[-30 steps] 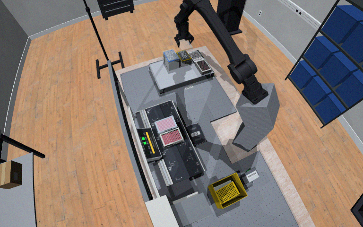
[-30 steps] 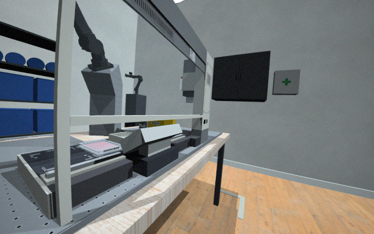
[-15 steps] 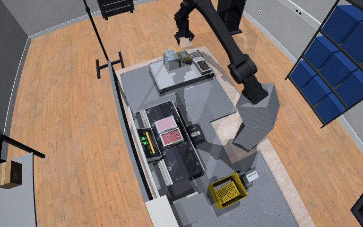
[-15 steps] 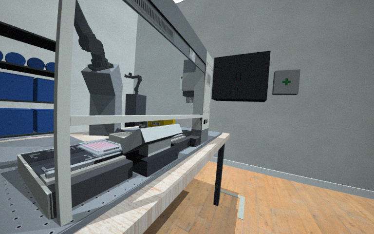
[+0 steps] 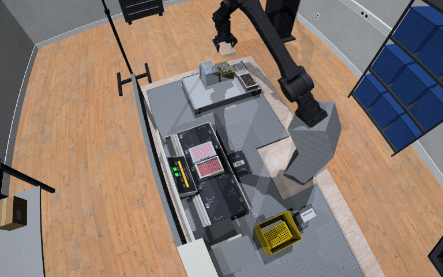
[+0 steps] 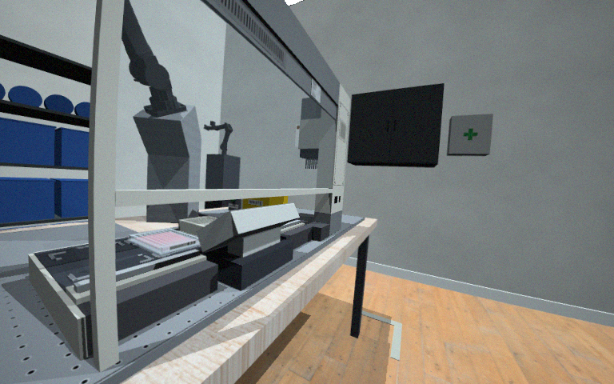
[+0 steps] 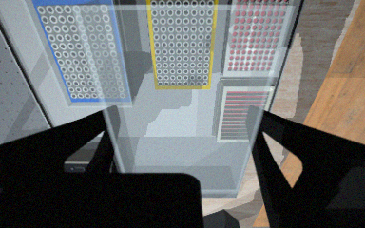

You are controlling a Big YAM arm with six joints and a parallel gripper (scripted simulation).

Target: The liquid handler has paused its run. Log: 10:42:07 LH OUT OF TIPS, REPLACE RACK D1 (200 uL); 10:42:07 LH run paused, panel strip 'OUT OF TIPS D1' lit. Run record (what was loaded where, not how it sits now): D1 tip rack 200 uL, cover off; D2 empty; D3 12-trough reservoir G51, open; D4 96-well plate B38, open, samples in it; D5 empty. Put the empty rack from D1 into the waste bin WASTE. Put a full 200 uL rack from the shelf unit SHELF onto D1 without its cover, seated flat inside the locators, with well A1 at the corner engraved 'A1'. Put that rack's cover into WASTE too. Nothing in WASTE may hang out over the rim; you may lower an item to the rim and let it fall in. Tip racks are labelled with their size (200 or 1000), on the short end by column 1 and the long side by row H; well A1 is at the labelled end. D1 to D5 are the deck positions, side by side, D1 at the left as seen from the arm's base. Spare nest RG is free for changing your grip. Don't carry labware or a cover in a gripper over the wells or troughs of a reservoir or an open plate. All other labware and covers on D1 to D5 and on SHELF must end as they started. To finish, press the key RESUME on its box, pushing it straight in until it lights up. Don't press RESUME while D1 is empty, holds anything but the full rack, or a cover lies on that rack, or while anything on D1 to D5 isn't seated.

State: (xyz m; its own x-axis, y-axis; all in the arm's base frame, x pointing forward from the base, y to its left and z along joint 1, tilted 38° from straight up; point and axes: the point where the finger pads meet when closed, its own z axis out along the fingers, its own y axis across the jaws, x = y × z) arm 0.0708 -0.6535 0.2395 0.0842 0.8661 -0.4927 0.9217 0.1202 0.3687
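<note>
My gripper [image 5: 224,44] hangs high over the far edge of the shelf unit SHELF [image 5: 222,89] and is shut on a clear tip-rack cover [image 5: 226,48]. In the wrist view the cover [image 7: 181,142] spans the gap between my two fingers. Through the cover I see a yellow-framed tip rack [image 7: 182,45] and a blue-framed tip rack [image 7: 83,52] on the shelf. The yellow-framed rack [image 5: 224,67] stands between the blue one [image 5: 208,71] and a plate and a reservoir. The yellow waste bin [image 5: 277,232] holds a yellow rack. Deck position D1 [image 5: 223,207] is bare.
Two pink-filled pieces of labware [image 5: 202,152] [image 5: 209,167] sit mid-deck. Nest RG [image 5: 240,165] lies beside the deck. The RESUME box [image 5: 308,213] stands beside the bin. The arm's pedestal [image 5: 311,140] is right of the deck. A plate and a reservoir share the shelf.
</note>
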